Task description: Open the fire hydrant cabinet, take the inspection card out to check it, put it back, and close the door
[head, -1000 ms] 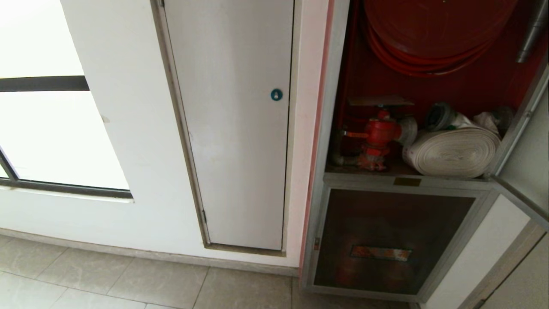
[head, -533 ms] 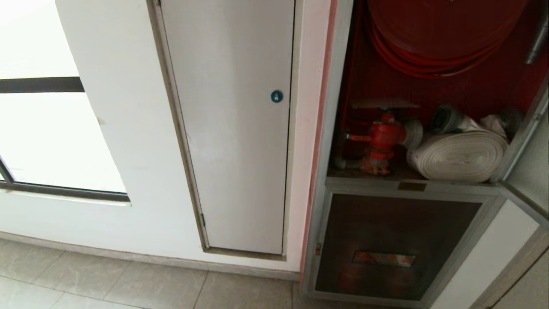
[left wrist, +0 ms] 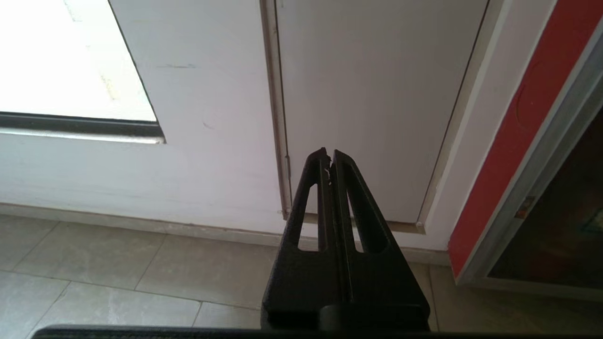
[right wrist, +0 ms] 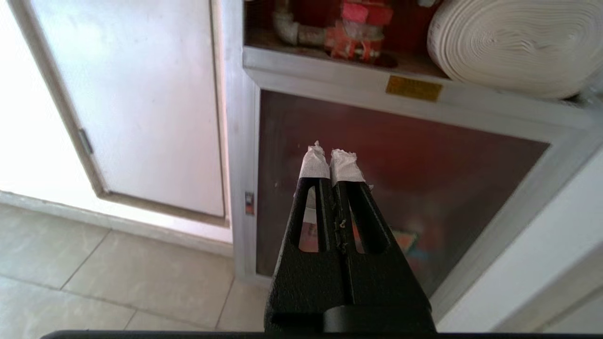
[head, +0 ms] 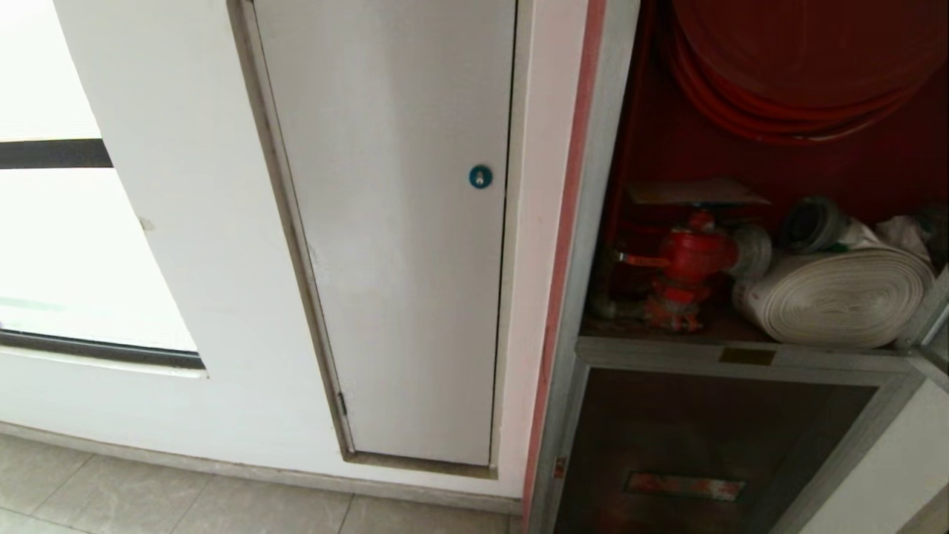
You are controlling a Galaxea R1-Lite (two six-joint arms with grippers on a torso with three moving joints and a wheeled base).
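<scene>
Right wrist view: black right gripper, tape-tipped fingers pressed together and empty, hangs before the silver-framed red fire hydrant cabinet, its pale flat inspection card unseen here, atop the red valve toward one o'clock.

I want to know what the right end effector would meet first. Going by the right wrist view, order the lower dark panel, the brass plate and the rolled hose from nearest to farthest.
From the right end effector:
1. Lower dark panel, directly ahead of its tips.
2. Brass plate, on the frame above the panel.
3. Rolled hose, on the shelf behind the plate.
</scene>
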